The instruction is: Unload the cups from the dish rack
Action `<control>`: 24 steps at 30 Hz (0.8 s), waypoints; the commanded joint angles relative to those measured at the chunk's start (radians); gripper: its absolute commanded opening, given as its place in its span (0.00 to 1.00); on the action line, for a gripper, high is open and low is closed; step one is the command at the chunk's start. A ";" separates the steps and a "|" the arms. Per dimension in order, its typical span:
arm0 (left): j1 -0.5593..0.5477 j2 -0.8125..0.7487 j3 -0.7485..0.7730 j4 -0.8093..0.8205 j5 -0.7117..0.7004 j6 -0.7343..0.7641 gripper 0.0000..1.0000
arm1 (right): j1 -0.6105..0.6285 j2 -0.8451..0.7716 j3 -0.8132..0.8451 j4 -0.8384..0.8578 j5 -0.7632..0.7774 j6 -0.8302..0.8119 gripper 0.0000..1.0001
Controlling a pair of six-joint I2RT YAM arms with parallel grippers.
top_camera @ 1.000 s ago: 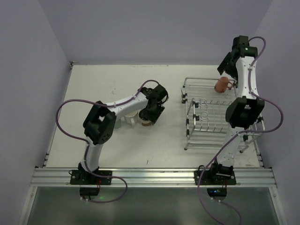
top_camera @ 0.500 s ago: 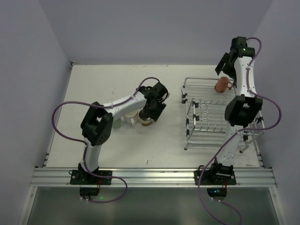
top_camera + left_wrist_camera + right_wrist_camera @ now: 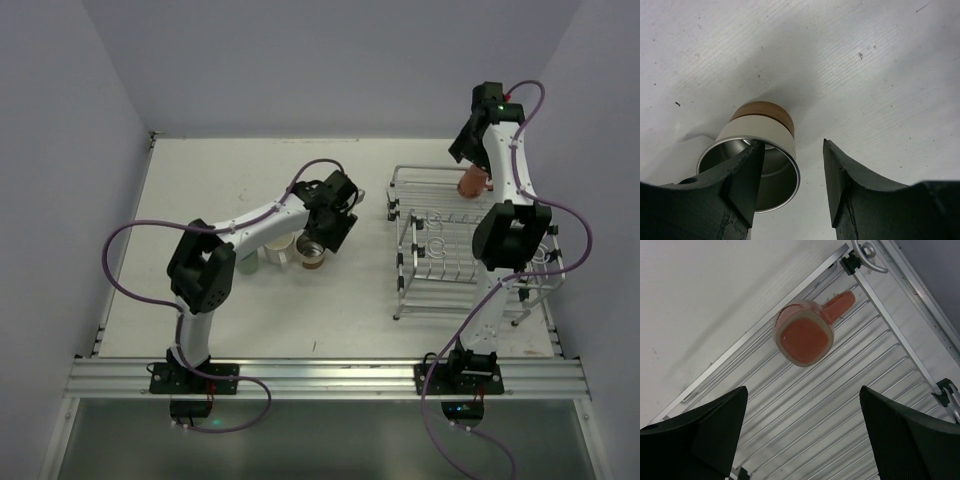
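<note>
**Cups and dish rack: one cup racked, three on the table**

Top view: the dish rack (image 3: 455, 262) sits on the right half of the table (image 3: 200, 180). The pink cup (image 3: 470, 181) is at the rack's far edge, under the right gripper (image 3: 462, 152). The tan cup (image 3: 313, 258) stands mid-table beside the white cup (image 3: 281, 250) and green cup (image 3: 250, 262), under the left gripper (image 3: 325, 238).

Left wrist: the left gripper (image 3: 792, 190) is spread, with the tan cup (image 3: 760, 132) by one finger (image 3: 740, 185).

Right wrist: the right gripper (image 3: 802, 435) is spread wide. The pink cup (image 3: 805, 337) rests on the rack (image 3: 880, 305) bars, near a corner.

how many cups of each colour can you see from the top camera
salmon-pink cup: 1, in the dish rack
cream-tan cup: 1, on the table
white cup: 1, on the table
pale green cup: 1, on the table, partly under the left arm
total: 4 in view; the left arm may hide another
</note>
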 commanded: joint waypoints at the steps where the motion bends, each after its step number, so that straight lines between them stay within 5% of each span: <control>1: 0.015 -0.055 0.011 0.042 -0.003 0.037 0.54 | -0.008 -0.008 0.039 -0.008 0.067 0.103 0.95; 24: 0.054 -0.070 -0.022 0.056 0.030 0.034 0.55 | -0.011 0.096 0.039 0.060 0.159 0.149 0.95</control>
